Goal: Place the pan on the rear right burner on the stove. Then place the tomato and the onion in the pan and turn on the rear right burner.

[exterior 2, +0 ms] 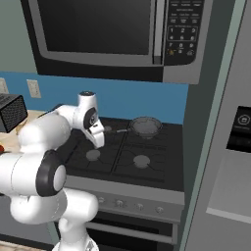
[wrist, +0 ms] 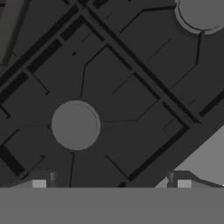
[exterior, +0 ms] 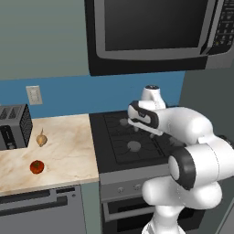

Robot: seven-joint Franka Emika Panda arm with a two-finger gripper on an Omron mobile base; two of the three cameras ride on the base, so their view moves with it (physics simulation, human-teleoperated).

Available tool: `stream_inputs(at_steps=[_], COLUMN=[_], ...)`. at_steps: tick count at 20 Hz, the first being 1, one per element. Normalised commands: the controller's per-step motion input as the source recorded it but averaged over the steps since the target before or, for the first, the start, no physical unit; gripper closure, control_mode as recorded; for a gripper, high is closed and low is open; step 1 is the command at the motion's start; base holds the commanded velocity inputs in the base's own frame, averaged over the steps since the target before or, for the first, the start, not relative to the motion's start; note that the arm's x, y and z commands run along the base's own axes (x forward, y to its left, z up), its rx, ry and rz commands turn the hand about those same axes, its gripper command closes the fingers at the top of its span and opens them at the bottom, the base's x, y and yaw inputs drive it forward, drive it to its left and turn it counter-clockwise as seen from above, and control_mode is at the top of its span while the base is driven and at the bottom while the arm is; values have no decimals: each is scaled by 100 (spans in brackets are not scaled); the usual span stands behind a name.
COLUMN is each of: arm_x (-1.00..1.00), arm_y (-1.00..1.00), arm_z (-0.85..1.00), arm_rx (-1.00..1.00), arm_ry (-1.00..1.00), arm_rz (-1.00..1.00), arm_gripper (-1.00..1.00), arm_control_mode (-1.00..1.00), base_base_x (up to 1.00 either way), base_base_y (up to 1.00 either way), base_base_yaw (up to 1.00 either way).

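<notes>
End effector (wrist: pixel 111 183) open over stove (exterior 2: pixel 122 152) — pan (exterior 2: pixel 145 126) rear right.

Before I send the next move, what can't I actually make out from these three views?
- Small dark grey frying pan: hidden behind the white arm in the left base view.
- Pale tan onion and red tomato: blocked by the arm in the right base view.
- Stove knobs: too small to read settings.

Pan (exterior 2: pixel 145 126) on rear right burner; tomato (exterior: pixel 37 167), onion (exterior: pixel 41 138) on counter (exterior: pixel 68 151) left of stove (exterior: pixel 116 137).
</notes>
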Motion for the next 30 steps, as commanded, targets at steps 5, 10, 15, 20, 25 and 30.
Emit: stream_inputs(at_steps=[5, 10, 15, 20, 25, 30], arm_x=[-29, -15, -9, -2, -1, 0], arm_y=[46, 40, 42, 56, 63, 59], arm_z=[16, 23, 19, 4, 0, 0], arm_rx=[0, 0, 0, 0, 0, 0], arm_ry=[0, 0, 0, 0, -3, -2], arm_rz=[11, 12, 13, 18, 20, 21], arm_gripper=[-100, -100, -100, -100, -100, -100], arm_control_mode=[-100, -100, -100, -100, -100, -100], base_base_x=[0, 0, 0, 0, 0, 0], base_base_y=[0, 0, 0, 0, 0, 0], base_base_yaw=[0, 0, 0, 0, 0, 0])
